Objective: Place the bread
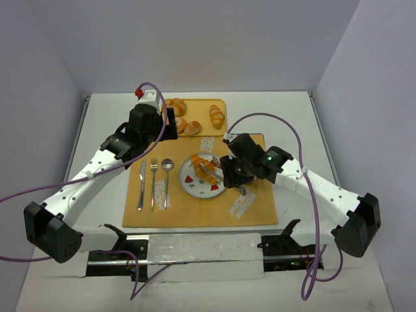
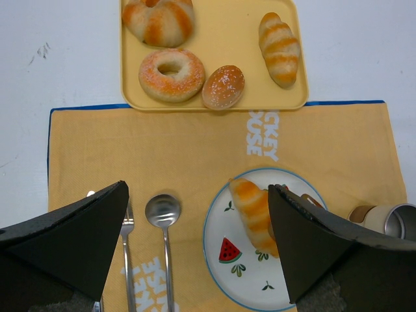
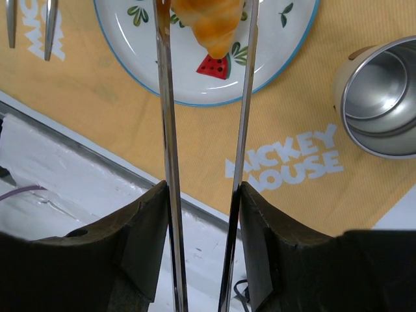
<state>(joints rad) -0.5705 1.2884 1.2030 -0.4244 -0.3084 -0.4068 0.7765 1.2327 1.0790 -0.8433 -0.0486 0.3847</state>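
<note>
The bread (image 1: 205, 169), a golden-orange croissant with darker ridged stripes and tapered ends, lay flat on the white blue-rimmed plate (image 1: 201, 195). Seen from overhead, it ran from about 11 o'clock toward 5 o'clock across the plate's middle. One tapered end sat between the two blades of the metal tongs (image 3: 166, 130).
</note>
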